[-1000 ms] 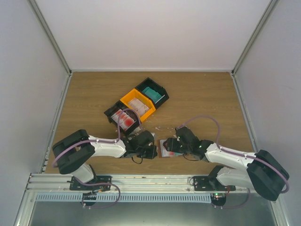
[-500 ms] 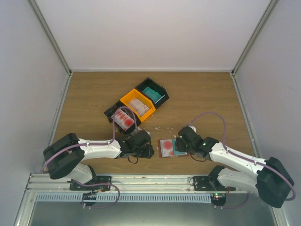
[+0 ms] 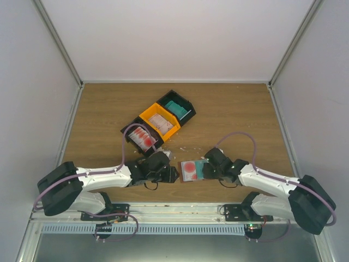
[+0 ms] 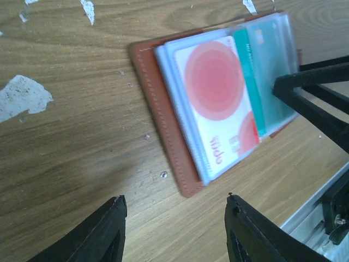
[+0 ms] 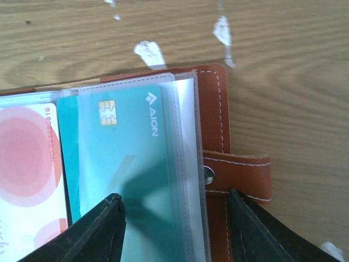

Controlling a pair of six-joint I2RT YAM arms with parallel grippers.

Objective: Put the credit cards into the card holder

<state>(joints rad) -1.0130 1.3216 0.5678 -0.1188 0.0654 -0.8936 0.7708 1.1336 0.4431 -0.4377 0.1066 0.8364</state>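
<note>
The reddish-brown card holder [image 3: 183,178] lies open on the wood between my two grippers. Its clear sleeves hold a white card with a red round mark [image 4: 218,103] and a teal-green card [image 5: 125,164]. My left gripper [image 4: 174,203] stands open just off the holder's [image 4: 163,114] near corner, with only bare wood between its fingers. My right gripper [image 5: 175,199] is open low over the holder's [image 5: 212,103] snap strap [image 5: 245,174], one finger over the teal card, the other over the strap. In the top view the left gripper [image 3: 170,174] and right gripper [image 3: 207,169] flank the holder.
Behind the holder stand three bins in a diagonal row: a black bin [image 3: 128,134] with red-marked cards, an orange bin [image 3: 173,126] with pale cards, a black bin [image 3: 188,107] with teal cards. Small white scraps [image 3: 180,148] dot the wood. The table's metal rail [image 3: 174,210] runs close in front.
My left gripper has opened and risen a little beside the holder. The holder now lies spread open, shifted slightly left, both cards showing. My right gripper's jaws have narrowed a little.
</note>
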